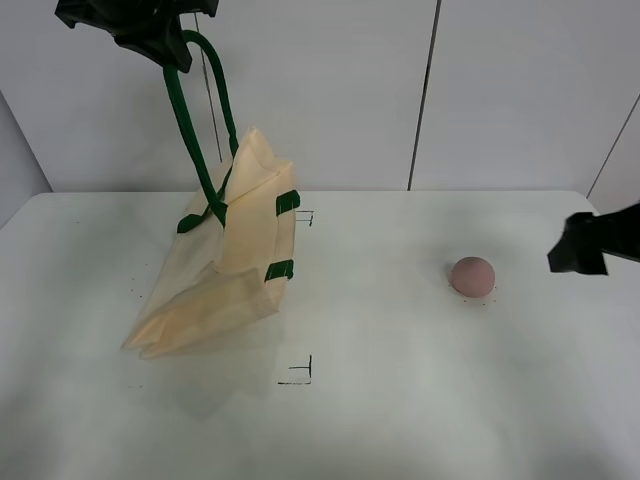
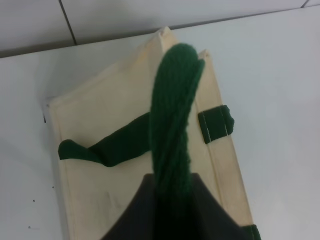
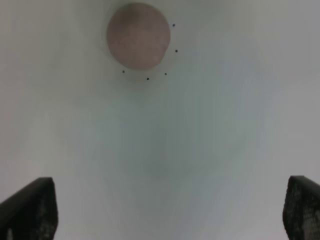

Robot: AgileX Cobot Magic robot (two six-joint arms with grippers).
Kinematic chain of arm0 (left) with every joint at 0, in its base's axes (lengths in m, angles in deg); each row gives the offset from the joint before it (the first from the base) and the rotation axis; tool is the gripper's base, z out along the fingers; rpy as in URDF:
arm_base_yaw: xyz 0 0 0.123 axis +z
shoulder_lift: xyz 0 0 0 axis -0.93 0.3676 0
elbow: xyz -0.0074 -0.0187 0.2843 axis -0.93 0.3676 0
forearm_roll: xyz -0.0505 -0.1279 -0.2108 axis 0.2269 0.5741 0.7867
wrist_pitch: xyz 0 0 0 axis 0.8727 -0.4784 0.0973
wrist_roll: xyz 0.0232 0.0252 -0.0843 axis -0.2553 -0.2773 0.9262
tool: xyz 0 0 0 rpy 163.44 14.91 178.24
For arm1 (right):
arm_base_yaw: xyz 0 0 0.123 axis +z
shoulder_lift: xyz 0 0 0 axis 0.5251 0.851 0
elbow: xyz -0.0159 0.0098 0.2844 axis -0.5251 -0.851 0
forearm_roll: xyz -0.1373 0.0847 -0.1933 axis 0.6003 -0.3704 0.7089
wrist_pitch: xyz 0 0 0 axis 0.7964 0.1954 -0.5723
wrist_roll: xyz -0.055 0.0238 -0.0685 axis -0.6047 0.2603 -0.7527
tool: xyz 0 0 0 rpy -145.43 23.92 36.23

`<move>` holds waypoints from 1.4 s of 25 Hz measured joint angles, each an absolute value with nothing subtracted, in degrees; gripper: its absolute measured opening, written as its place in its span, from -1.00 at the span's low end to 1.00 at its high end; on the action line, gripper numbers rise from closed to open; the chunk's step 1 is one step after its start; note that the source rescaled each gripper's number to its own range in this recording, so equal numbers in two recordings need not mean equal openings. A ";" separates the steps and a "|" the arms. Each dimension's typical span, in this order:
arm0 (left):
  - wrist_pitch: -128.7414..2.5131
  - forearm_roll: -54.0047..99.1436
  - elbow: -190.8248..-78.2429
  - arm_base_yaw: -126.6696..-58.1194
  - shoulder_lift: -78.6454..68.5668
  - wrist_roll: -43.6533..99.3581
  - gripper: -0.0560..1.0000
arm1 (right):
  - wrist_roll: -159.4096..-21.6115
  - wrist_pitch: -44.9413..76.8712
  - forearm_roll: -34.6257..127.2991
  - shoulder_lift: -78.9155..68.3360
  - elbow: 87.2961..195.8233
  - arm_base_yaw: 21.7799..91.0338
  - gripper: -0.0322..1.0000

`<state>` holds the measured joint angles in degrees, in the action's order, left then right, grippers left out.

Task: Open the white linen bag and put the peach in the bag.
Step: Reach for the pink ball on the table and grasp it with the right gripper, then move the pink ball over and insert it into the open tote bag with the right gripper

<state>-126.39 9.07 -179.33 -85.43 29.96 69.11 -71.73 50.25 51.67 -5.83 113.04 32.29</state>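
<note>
Bag hung by one strap at upper left; peach untouched right of centre.

Left end effector [image 1: 165, 40] is clamped on a green handle [image 1: 195, 130], and the white linen bag [image 1: 225, 270] hangs tilted below it, its lower end at or near the tabletop [image 1: 400, 400]. Its mouth looks flat, not spread. The right end effector [image 1: 590, 245], at the right edge, is spread wide and empty, with the peach [image 1: 472, 276] just ahead of it and apart. My judgement: picking up the peach is the step in hand. Hold the strap high and steady so the sides fall apart, and confirm a real gap before putting in the peach.
</note>
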 joint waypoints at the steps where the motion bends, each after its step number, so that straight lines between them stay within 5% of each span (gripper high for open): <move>1: -126.39 9.07 -179.33 -85.43 29.96 69.11 -0.89 | -71.92 50.39 51.62 -0.75 116.15 32.29 1.00; 12: -126.39 9.07 -179.33 -85.43 29.96 69.11 -0.89 | -72.59 56.12 51.56 34.45 142.85 36.22 1.00; 24: -126.39 9.07 -179.33 -85.43 29.96 69.06 -0.89 | -72.59 49.88 51.61 46.34 145.57 36.66 0.98; 27: -126.39 9.07 -179.33 -85.43 29.96 69.06 -0.89 | -72.59 49.33 51.61 46.79 145.57 36.66 0.55; 31: -126.39 9.07 -179.33 -85.43 29.96 69.06 -0.89 | -72.59 50.13 51.55 46.60 145.79 36.66 -0.70; 33: -126.39 9.07 -179.33 -85.43 29.96 69.06 -0.89 | -72.59 50.57 51.00 45.95 145.85 36.66 -0.93; 35: -126.39 9.07 -179.33 -85.43 29.96 69.06 -0.89 | -73.50 51.48 49.16 45.08 146.33 36.66 -0.94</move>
